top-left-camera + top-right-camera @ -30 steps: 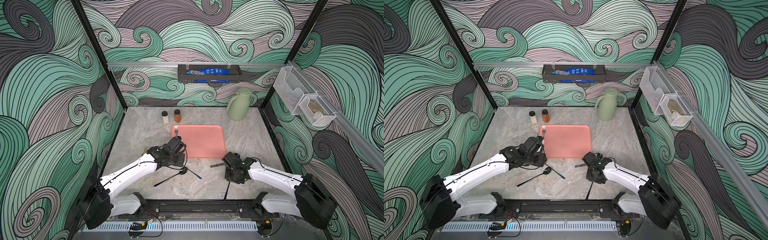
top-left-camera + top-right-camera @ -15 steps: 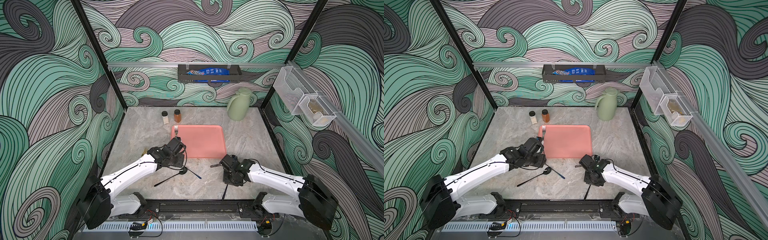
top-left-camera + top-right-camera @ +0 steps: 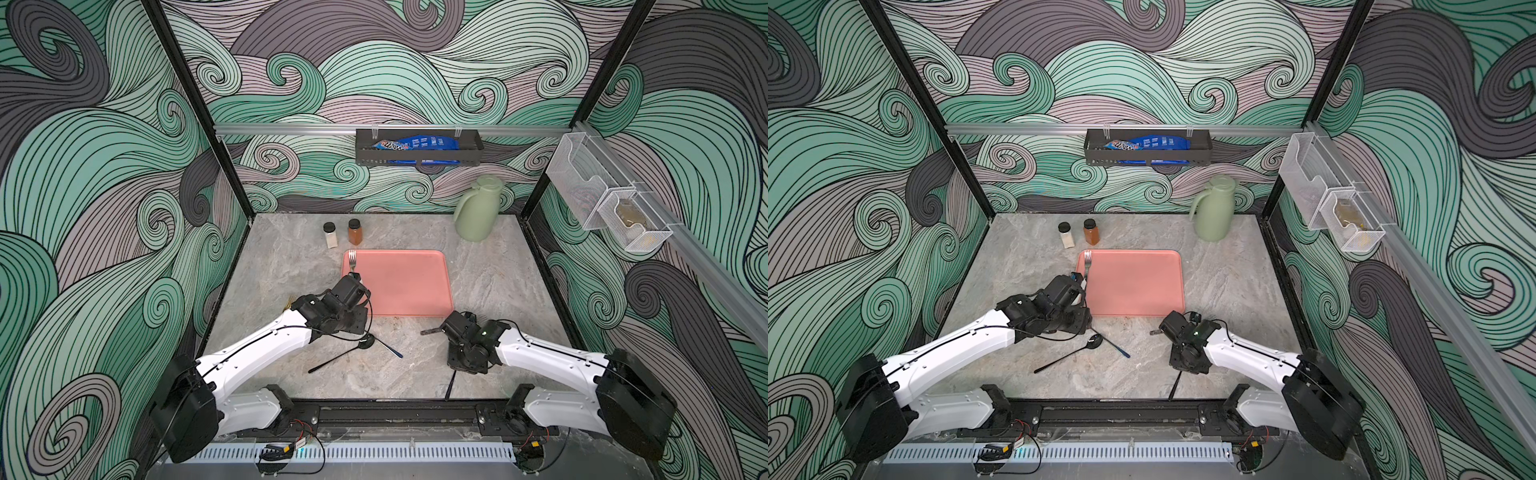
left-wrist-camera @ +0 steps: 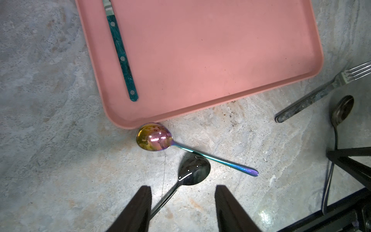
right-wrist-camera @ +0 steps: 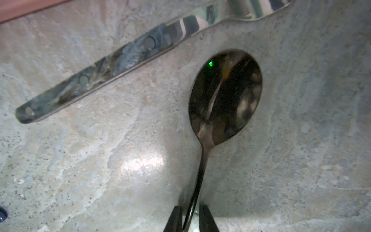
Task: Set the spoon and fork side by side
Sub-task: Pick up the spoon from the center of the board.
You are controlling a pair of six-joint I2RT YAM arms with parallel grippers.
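The dark spoon (image 5: 224, 96) is lying off the near right corner of the pink tray (image 3: 407, 286), the marbled fork (image 5: 96, 74) angling beside it, not touching. The right gripper (image 5: 190, 218) is straddling the handle, nearly pressed together; pinching yet, cannot tell. That slick handle is risking a slip or a swivel into the fork. The left gripper (image 4: 182, 202) is hanging spread over a black spoon (image 4: 193, 170) off the tray's near edge. The blue packet (image 3: 415, 144) beyond the tray is showing lettering too small to read
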